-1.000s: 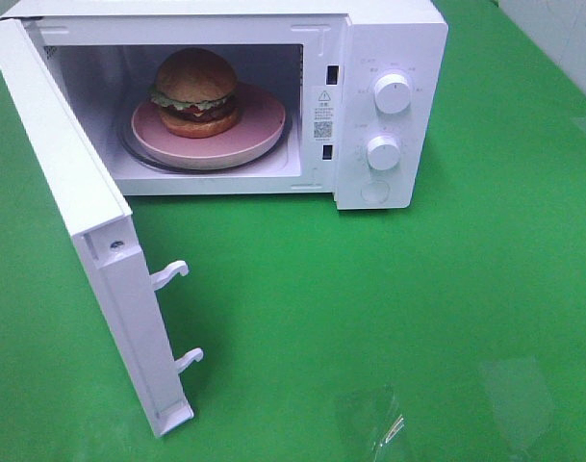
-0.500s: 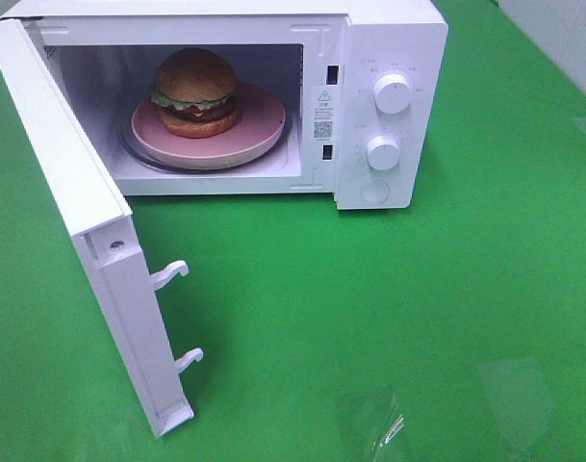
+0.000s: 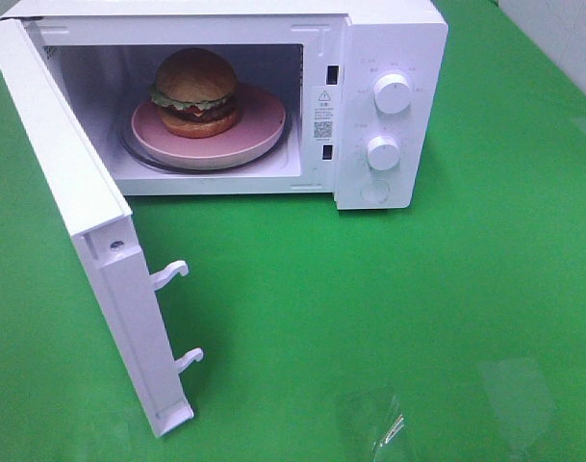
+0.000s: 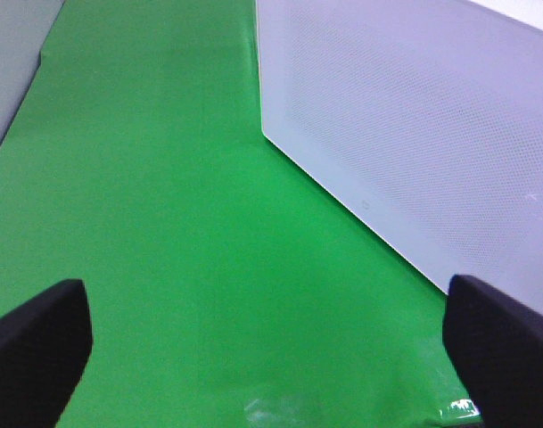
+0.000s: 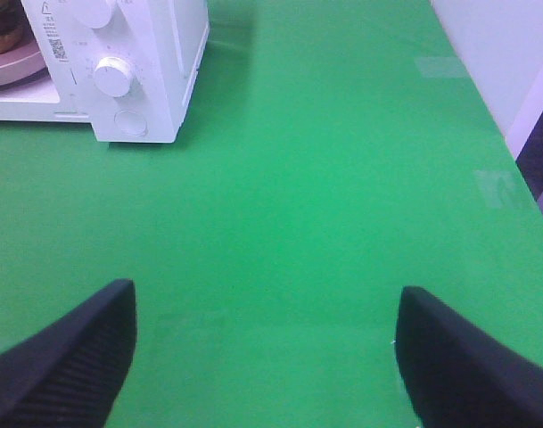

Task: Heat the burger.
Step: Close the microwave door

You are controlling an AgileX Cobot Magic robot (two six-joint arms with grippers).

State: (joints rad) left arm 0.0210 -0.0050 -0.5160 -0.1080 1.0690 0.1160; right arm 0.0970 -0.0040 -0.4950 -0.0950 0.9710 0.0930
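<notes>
Two grippers stay out of the high view, which shows a white microwave oven [image 3: 389,38] toward the far edge of the green tabletop [image 3: 389,308]. Its door [image 3: 90,231] is swung wide toward the near left corner, and latch hooks [image 3: 169,274] jut from its free edge. Inside the cavity the burger [image 3: 195,87] sits upright on a shallow pink plate [image 3: 264,125], which rests on the glass turntable [image 3: 127,146]; nothing else is in the oven. An upper knob [image 3: 393,93] and a lower knob [image 3: 383,152] sit on the control panel at the right. The left wrist view shows the left gripper [image 4: 271,357] with its fingers spread wide and nothing between them, high over the tabletop and near the door's perforated outer face. The right wrist view shows the right gripper [image 5: 262,357] likewise parted and holding nothing, well apart from the control panel, with a sliver of plate and burger showing in the cavity beyond. With the food loaded, the step in hand looks like shutting the door. It would go best if the left arm pressed flat on the outer face near the free edge and followed the hinge's arc. The push should last until both hooks seat in their slots, without shoving the oven across the tabletop. The knobs would then fall to the right arm.
</notes>
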